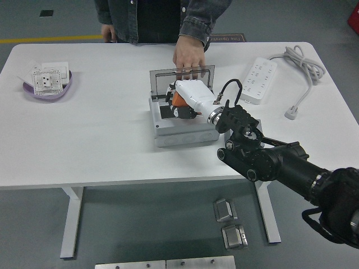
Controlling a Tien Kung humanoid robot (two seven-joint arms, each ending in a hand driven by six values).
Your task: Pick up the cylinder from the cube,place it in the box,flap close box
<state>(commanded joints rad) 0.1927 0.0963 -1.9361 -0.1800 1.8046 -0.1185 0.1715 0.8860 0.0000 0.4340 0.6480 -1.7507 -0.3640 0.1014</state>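
Sitting low in the open grey plastic box [182, 130], the orange cylinder [179, 99] shows only as a patch of colour under the robot's white-shelled right hand [188, 98], whose fingers curl around it and grip it. No cube is visible, so the pick-up looks done and the placing is nearly so; letting go and flapping the lid shut remain. The box's clear framed lid [182, 77] stands upright at the back, steadied by a person's hand [188, 56] resting on its top edge. Well apart lie a white power strip [258, 80] and a purple dish [47, 85] of white parts.
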